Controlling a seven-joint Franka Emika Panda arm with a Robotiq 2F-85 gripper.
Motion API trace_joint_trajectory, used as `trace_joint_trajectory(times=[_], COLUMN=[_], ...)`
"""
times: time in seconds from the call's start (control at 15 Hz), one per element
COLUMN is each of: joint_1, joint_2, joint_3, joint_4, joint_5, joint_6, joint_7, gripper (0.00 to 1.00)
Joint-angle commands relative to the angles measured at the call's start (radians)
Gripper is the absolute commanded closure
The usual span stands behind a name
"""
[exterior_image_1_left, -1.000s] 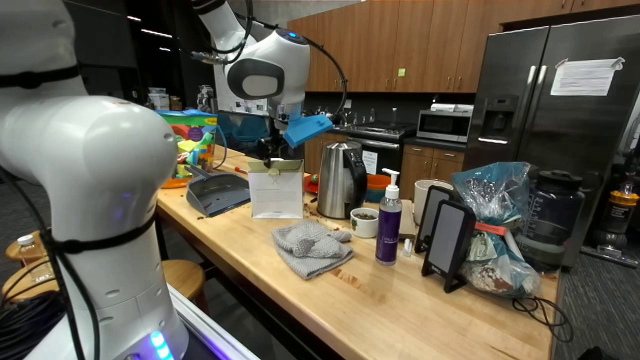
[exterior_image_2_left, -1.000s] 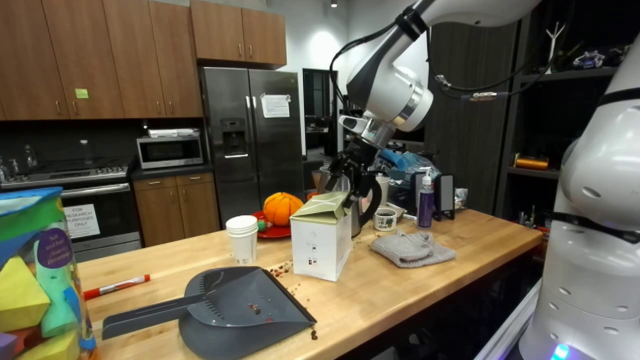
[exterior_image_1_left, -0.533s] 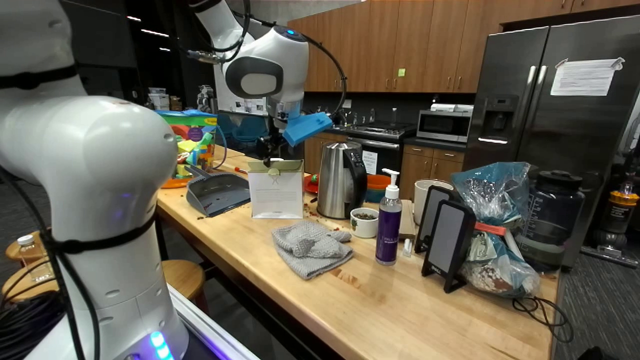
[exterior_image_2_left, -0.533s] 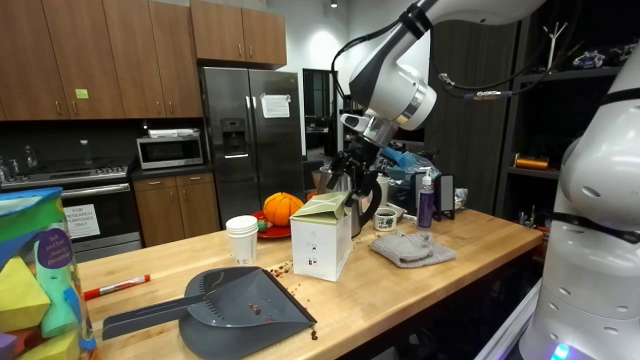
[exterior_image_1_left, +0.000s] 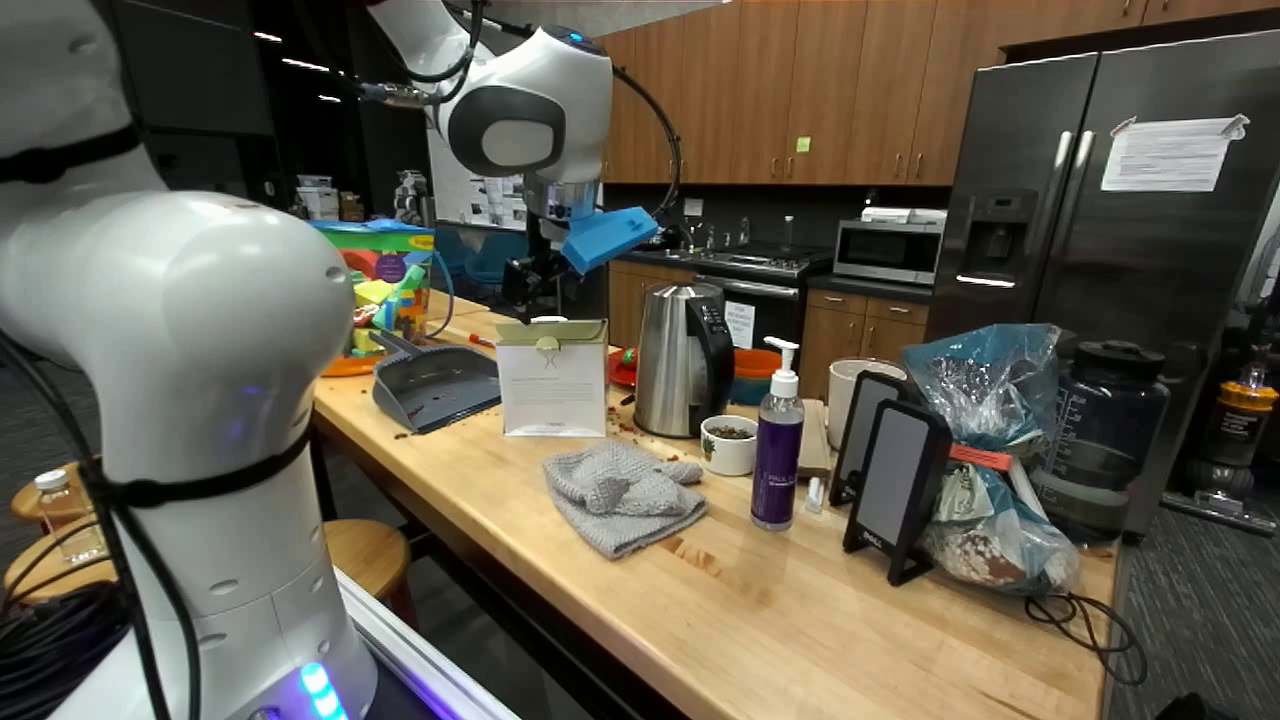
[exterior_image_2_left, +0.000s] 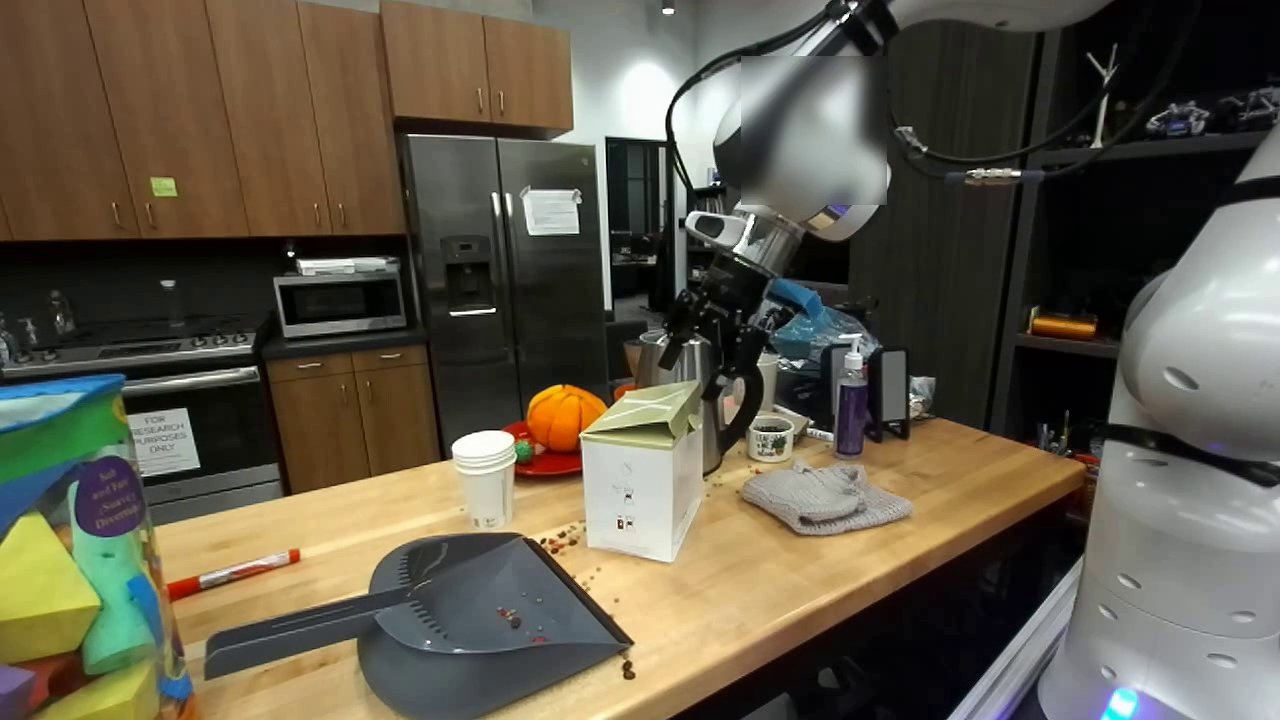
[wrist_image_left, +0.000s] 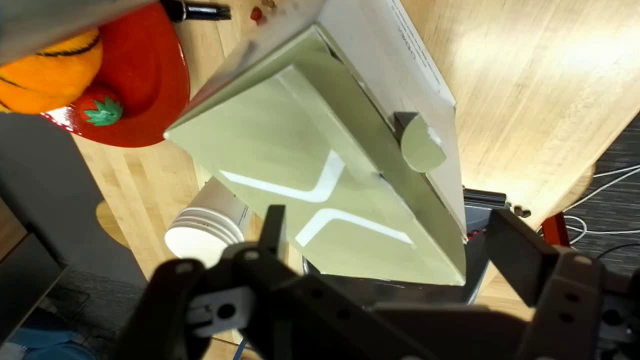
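The fingers (wrist_image_left: 520, 257) are being held wide apart, with nothing being gripped. Compared with half a second ago, the gripper (wrist_image_left: 392, 240) is being held higher above the green lid (wrist_image_left: 300, 155), whose tabbed edge is being seen slightly ajar; the white box (exterior_image_2_left: 640, 490) is being left upright and unshifted on the wooden table (exterior_image_1_left: 800, 620), so it is being judged free of the gripper. Upward room is being offered over the lid. Sideways, movement is being bounded by the kettle (exterior_image_1_left: 663, 360), the paper cups (exterior_image_2_left: 485, 495), the dustpan (exterior_image_2_left: 490, 620) and the table edge (exterior_image_2_left: 848, 598) nearest the arm's base (exterior_image_2_left: 1150, 570).
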Motion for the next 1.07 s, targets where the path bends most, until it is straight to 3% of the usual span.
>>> trace_joint_trajectory(times=[0.0, 0.27, 0.53, 0.73, 1.0], joint_1=[-0.007, -0.006, -0.004, -0.008, -0.007], joint_2=[-0.058, -0.04, -0.015, -0.002, 0.021], joint_3=[-0.013, -0.036, -0.055, -0.057, -0.048], joint_4=[0.0, 0.063, 0.119, 0.134, 0.133], joint_5=[-0.082, -0.206, -0.236, -0.222, -0.203], joint_6=[-0.064, -0.248, -0.425, -0.468, -0.434], joint_7=[0.059, 0.134, 0.125, 0.109, 0.107], gripper=[0.0, 0.0, 0.0, 0.0, 0.0])
